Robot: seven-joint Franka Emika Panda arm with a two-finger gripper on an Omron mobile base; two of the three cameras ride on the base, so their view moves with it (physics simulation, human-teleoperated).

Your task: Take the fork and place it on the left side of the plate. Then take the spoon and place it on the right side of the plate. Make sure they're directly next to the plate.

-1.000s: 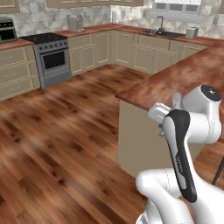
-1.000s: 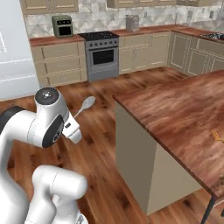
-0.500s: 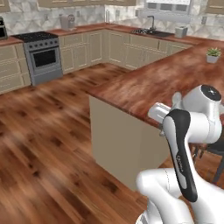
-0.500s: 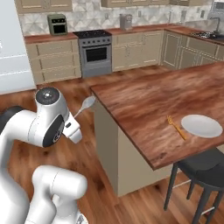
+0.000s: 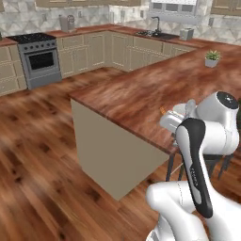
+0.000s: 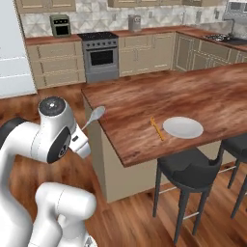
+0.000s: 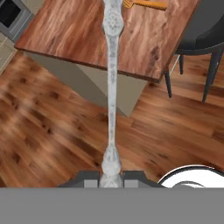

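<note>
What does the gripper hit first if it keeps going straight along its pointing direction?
Probably the floor. The gripper, shut on the spoon, points down at the floor, with the spoon sticking out sideways. Depth is unclear.

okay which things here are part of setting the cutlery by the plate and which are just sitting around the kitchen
Part of the job:
- silver-grey metal spoon, held in the gripper
- slender orange fork, lying left of the plate
- round pale plate on the wooden counter

Just around:
- small potted plant
- black bar stool
- steel oven range
</note>
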